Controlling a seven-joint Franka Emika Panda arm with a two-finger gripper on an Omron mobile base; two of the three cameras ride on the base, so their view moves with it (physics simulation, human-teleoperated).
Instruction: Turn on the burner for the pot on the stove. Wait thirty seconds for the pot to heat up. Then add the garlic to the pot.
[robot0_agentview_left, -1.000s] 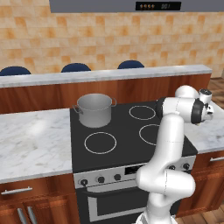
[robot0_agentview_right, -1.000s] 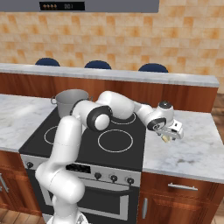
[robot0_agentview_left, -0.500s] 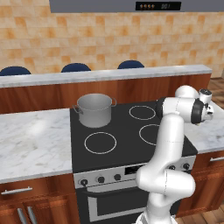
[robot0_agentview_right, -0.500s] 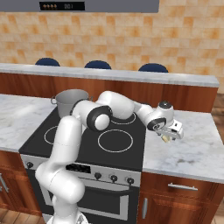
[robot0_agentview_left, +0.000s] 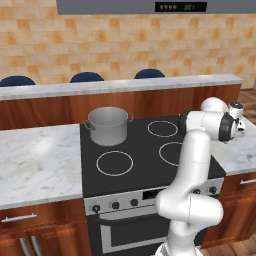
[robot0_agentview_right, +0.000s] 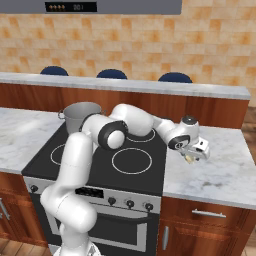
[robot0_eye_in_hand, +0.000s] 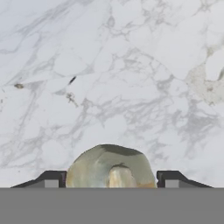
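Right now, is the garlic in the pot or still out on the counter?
Out. The garlic lies on the marble counter between the end effector fingertips, away from the pot.

White marble counter (robot0_eye_in_hand: 131, 65) – the garlic (robot0_eye_in_hand: 109, 168) lies on it, right of the stove (robot0_agentview_right: 100, 165)

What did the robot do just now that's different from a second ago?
Hardly anything shows. The arm looks the same in both base views, gripper low over the marble counter right of the stove. The garlic sits between its fingertips; whether they are squeezing it is unclear. The pot stayed on its back ring.
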